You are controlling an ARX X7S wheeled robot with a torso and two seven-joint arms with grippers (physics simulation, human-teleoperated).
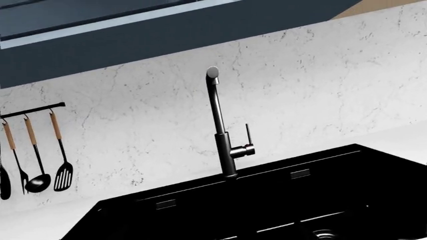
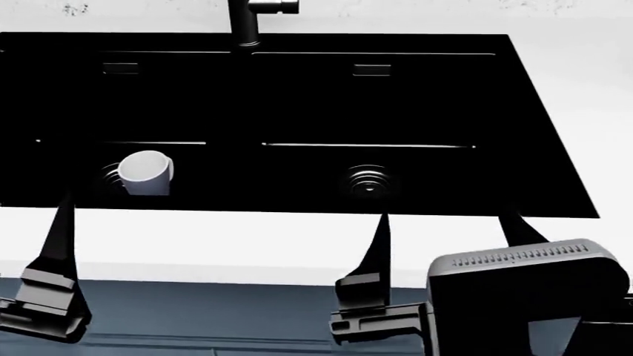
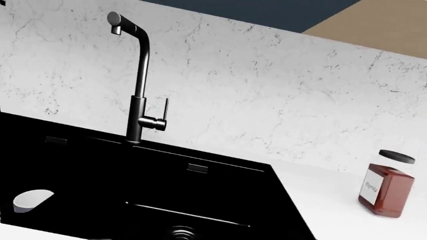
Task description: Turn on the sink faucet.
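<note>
White marble-look counter [image 2: 296, 237] with a matching veined wall panel [image 3: 280, 100] behind. Black sink [image 2: 554, 148] set into the counter and taking up most of it, a thin white strip left in front and at the right. Faucet [image 3: 137, 117] stands upright at the sink's back rim, lever upright on its side stub. Jar [image 3: 385, 186] of dark red contents, black lid, white label, stands upright on the counter right of the sink, well apart from it.
</note>
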